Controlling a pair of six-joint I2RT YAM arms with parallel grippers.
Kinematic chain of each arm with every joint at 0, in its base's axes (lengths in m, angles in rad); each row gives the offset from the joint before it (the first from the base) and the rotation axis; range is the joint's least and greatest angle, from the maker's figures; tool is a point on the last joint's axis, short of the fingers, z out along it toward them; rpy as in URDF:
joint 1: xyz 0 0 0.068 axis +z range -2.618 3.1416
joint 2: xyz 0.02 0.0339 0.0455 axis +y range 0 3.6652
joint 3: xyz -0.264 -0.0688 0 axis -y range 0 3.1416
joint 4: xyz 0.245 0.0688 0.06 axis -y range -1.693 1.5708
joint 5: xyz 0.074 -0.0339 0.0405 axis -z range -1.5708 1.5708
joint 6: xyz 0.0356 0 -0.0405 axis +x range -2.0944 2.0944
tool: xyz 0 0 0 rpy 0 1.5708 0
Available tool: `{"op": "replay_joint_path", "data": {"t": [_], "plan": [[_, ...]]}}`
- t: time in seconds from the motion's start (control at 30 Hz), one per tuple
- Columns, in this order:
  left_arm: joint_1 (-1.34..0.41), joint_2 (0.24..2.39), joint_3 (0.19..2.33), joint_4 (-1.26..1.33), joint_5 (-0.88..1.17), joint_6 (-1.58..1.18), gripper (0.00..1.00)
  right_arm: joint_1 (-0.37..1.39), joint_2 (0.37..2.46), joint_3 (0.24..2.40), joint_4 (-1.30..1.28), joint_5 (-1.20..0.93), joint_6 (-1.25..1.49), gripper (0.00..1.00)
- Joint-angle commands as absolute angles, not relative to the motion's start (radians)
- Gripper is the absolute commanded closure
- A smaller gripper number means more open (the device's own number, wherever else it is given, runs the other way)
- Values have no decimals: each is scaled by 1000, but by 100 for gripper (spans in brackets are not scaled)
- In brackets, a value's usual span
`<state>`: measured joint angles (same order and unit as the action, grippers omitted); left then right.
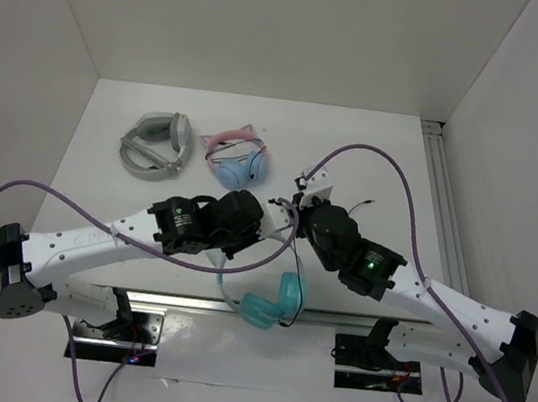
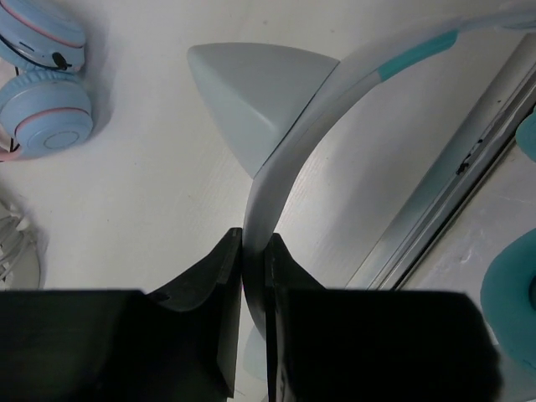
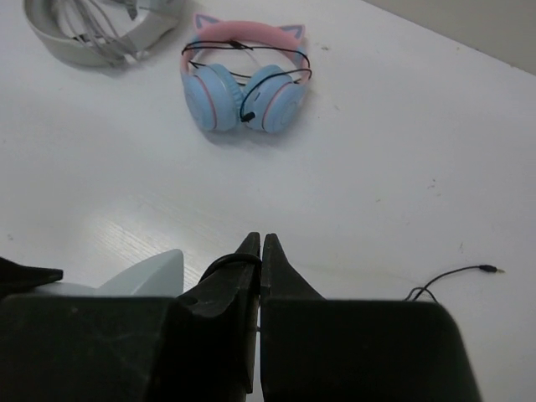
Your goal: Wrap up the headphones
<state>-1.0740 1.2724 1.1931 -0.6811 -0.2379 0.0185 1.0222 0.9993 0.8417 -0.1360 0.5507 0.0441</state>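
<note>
The headphones hang between my grippers, held above the table. Their teal ear cups (image 1: 262,309) dangle low near the front rail. My left gripper (image 1: 268,223) is shut on the pale headband (image 2: 310,117), just below a cat-ear point (image 2: 251,92); a teal cup (image 2: 515,293) shows at the right. My right gripper (image 1: 294,208) is shut on the thin black cable (image 3: 222,264), which loops over its left finger. In the top view the cable (image 1: 295,254) runs down to the cups. Its plug end (image 3: 481,269) lies loose on the table to the right.
The pink-banded pair with light blue cups (image 1: 238,157) and the bulky grey-white pair (image 1: 155,144) lie at the back left, also in the right wrist view (image 3: 243,84). An aluminium rail (image 1: 186,301) runs along the front, another (image 1: 443,194) along the right. Purple arm cables arch over.
</note>
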Motion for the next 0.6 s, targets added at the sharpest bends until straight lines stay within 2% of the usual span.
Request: {"op": "replay_joint_path", "data": {"t": [0.0,0.23,0.43,0.57], "plan": [[-1104,1214,1207,-609,-91,54,100,1019,1060,884,-149,706,77,100],[-1114,1204,1198,-609,-116,54,100,1019,1126,931,-208,752,133,100],[-1114,1180,1189,-589,-222,44,100,985,1077,910,-189,623,146,100],[-1114,1161,1178,-589,-327,35,100,985,1068,922,-207,614,155,100]]}}
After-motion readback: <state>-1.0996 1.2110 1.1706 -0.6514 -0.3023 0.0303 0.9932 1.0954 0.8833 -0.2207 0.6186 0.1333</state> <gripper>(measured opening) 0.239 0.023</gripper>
